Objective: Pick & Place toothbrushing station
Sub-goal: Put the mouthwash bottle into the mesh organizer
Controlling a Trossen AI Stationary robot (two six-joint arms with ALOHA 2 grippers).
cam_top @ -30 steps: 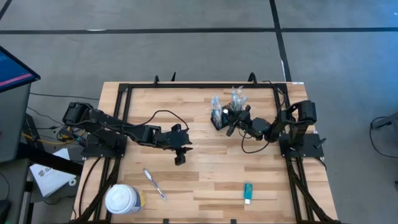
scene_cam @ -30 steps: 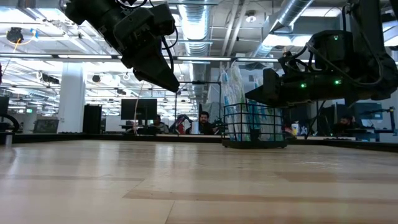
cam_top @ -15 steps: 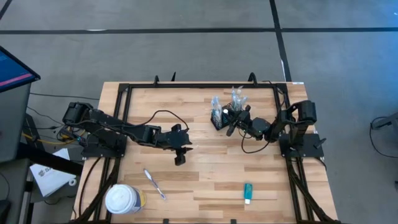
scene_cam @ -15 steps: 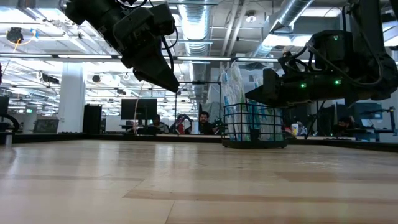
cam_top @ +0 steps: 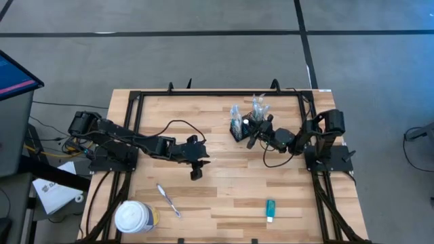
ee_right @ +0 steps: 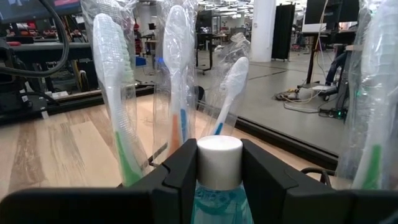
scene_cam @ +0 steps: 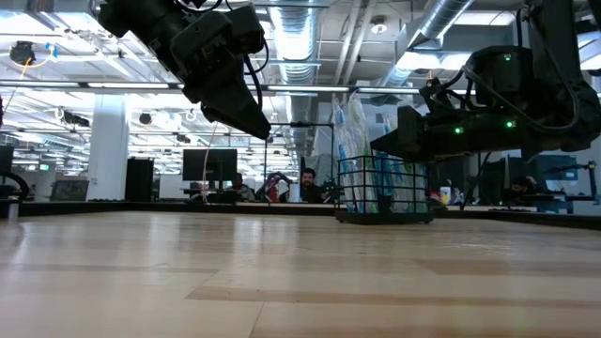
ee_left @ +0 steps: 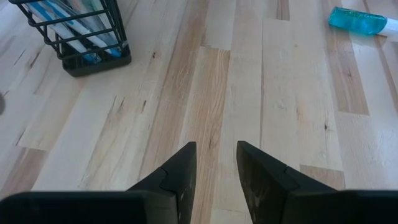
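Right gripper sits at the caddy, upper right of centre in the high view. Its fingers are closed against the white cap of a teal tube, held upright between them. Caddy: small black wire-mesh box standing on the table, holding wrapped toothbrushes upright; green, orange-and-blue and white handles show in clear sleeves.

Second teal tube lies flat at lower right of the high view, well apart from the caddy. A loose toothbrush lies at lower left, near a white-lidded tub at the table's lower left corner. Nothing lies between caddy and either.

Left gripper hangs above bare wood at centre frame, fingers slightly parted, holding nothing. People sit in the room behind, low view.
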